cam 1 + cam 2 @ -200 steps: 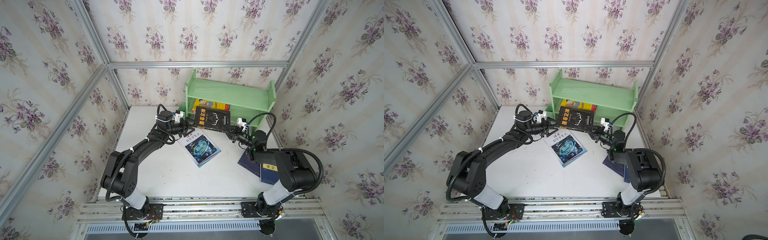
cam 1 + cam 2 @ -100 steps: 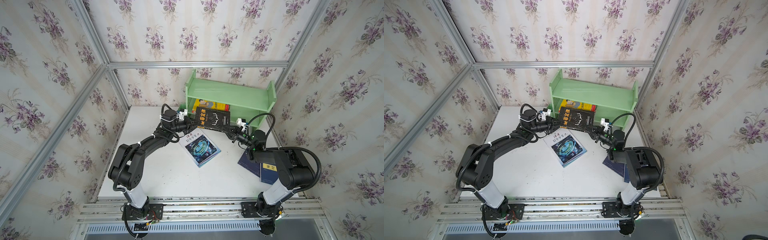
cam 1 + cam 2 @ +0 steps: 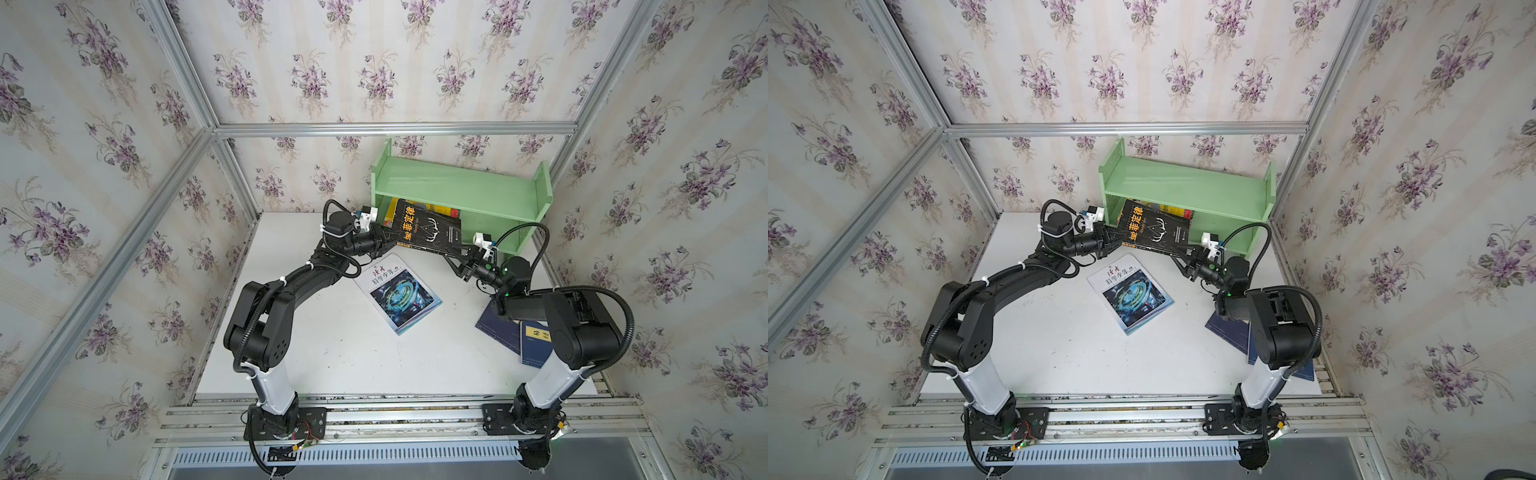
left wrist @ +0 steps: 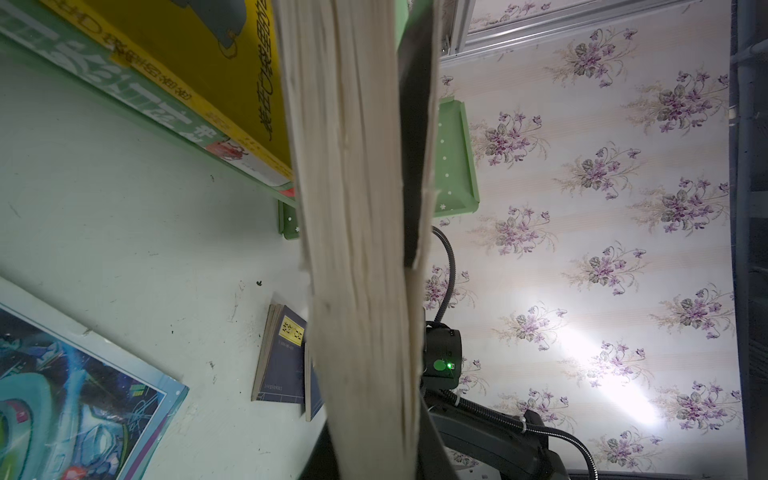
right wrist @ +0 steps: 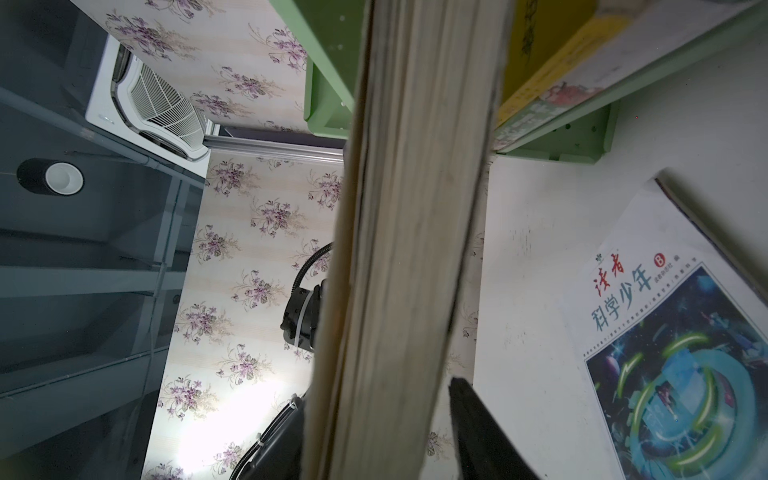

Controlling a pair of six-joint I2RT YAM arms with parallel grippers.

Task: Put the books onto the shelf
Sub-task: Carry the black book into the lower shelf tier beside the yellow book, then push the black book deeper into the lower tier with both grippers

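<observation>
The black paperback with yellow characters hangs tilted in the air, just in front of the lower tier of the pale green two-tier wooden shelf. My left gripper is clamped tight on the book's near left corner and bears its weight. My right gripper sits at the opposite near corner with its jaws a little apart. In the right wrist view the one finger I can see stands just clear of the page block, gripping nothing.

Directly behind the book, a yellow cartoon-cover paperback lies flat on the lower tier, stacked with a green-covered paperback. The two fill the left part of that tier, right where my book is pointing.

Below, a white-and-blue swirl-cover paperback lies flat near the middle of the white tabletop. Two navy paperbacks with yellow labels lie overlapping beneath my right arm.
</observation>
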